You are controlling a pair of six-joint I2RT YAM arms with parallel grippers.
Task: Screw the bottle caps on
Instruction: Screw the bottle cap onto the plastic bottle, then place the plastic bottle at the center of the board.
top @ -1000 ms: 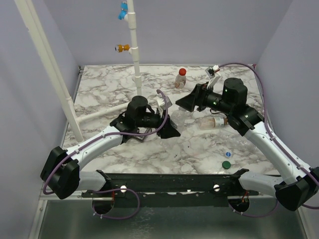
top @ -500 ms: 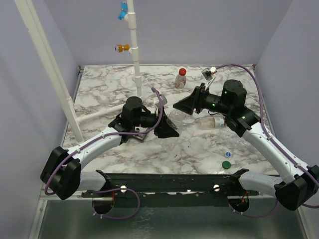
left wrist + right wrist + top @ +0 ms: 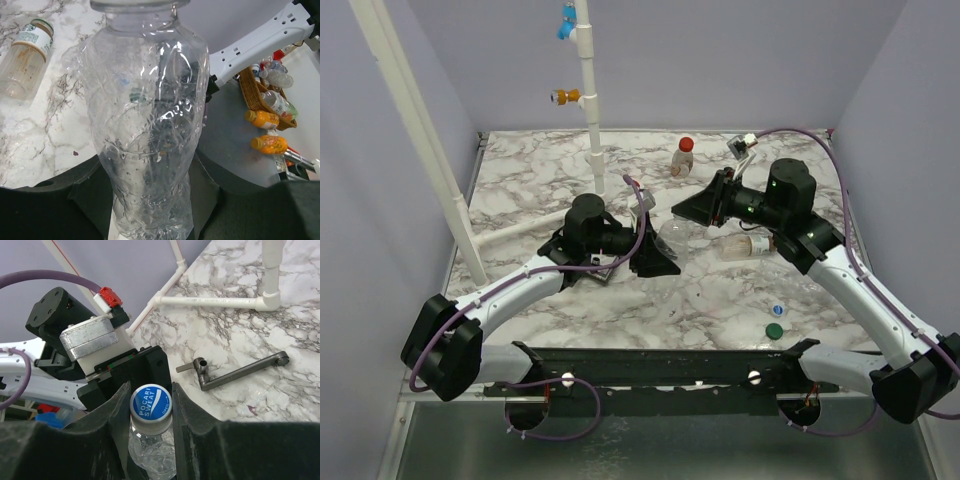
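Pocari Sweat cap (image 3: 150, 402) now sits on the clear bottle (image 3: 145, 125) at frame centre, pinched by the right gripper (image 3: 685, 210), which has just closed; left gripper (image 3: 655, 258) clamps the body, so twisting likely follows.

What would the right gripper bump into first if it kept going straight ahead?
The white-and-blue cap: it sits between the fingers of the right gripper, on top of the clear bottle. Pushing on, it would probably press that bottle toward the left gripper, which holds it just beyond.
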